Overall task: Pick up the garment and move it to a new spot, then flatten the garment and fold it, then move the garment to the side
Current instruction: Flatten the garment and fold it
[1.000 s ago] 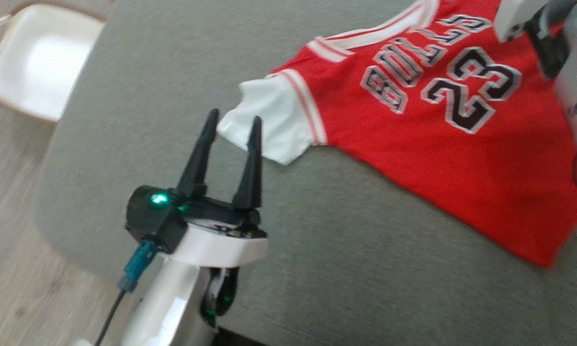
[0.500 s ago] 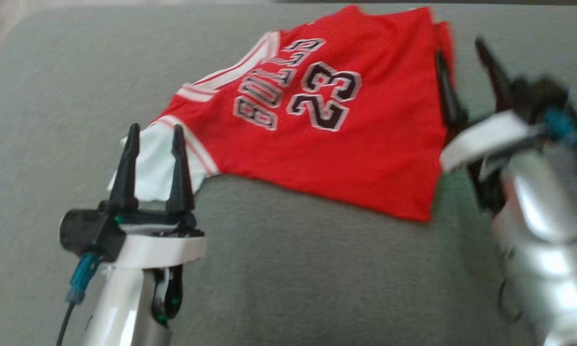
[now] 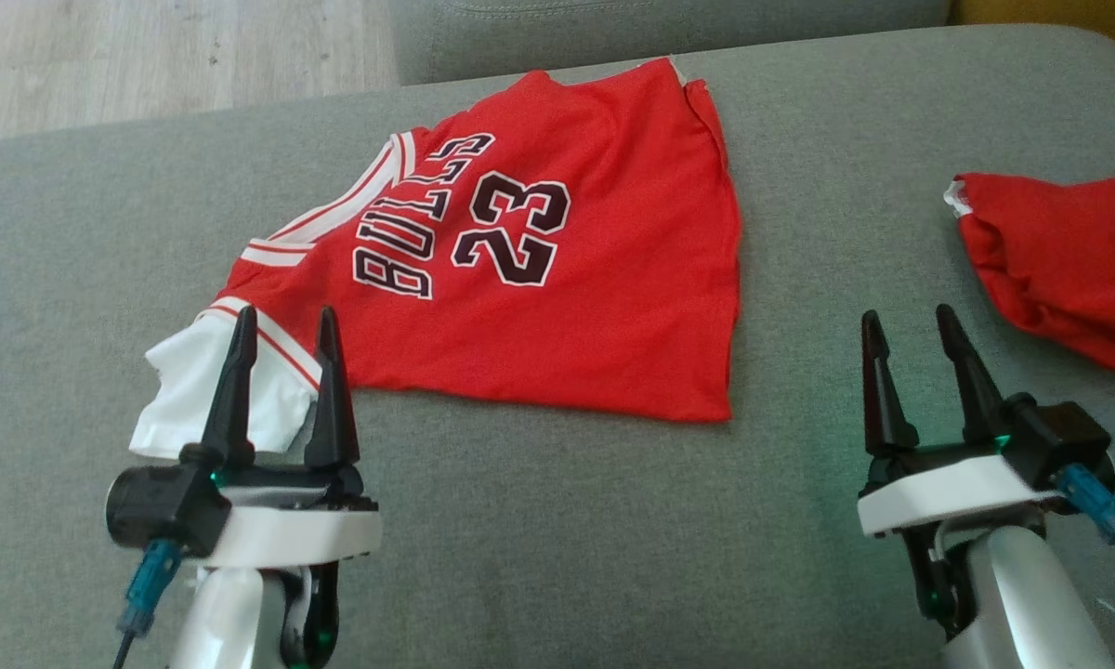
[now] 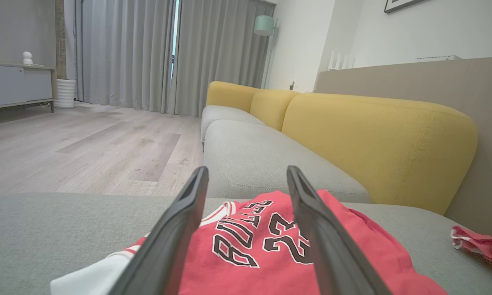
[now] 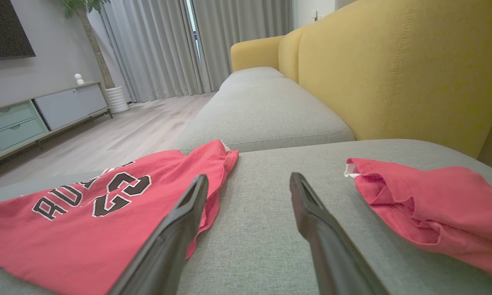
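A red garment (image 3: 595,316), a jersey printed BULLS 23 with one white sleeve (image 3: 186,390), lies flat on the grey sofa seat (image 3: 557,539). It also shows in the left wrist view (image 4: 238,262) and the right wrist view (image 5: 86,221). My left gripper (image 3: 285,313) stands open at the lower left, fingertips over the white sleeve, nothing between them (image 4: 247,168). At the lower right, my right gripper (image 3: 906,314) is open above bare seat to the right of the jersey's hem (image 5: 249,176).
A second red garment (image 3: 1059,251), crumpled, lies at the right edge of the seat (image 5: 430,205). Yellow backrests (image 4: 377,143) rise behind. Another grey seat cushion (image 5: 266,114) adjoins beyond the jersey. Wooden floor (image 3: 149,56) lies past the seat's left edge.
The head camera has swung, so the whole picture shifted: the jersey now sits centre and the second red garment appears. The right gripper has moved level to the lower right. Both grippers stayed open.
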